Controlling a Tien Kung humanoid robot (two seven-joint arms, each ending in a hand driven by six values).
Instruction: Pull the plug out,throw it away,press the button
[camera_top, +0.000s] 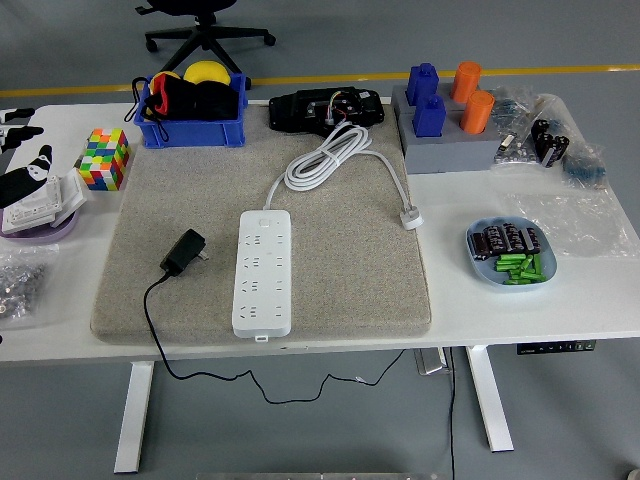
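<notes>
A white power strip (264, 270) lies lengthways on a grey mat (350, 270), with its button at the far end (264, 213). No plug is in its sockets. A black plug adapter (184, 251) lies loose on the mat just left of the strip. Its black cable (150, 320) runs over the mat's front edge and hangs below the table. The strip's white cord (322, 156) is coiled at the back of the mat and ends in a white plug (411, 217). My left hand (22, 165) shows only at the far left edge, fingers spread and empty, well away from the strip.
A blue bin (190, 105) and a black device (322, 107) stand on the mat's back edge. A colour cube (104, 159) and a purple bowl (45, 225) are at the left. A grey block holder (450, 140) and a blue dish of batteries (510, 252) are at the right.
</notes>
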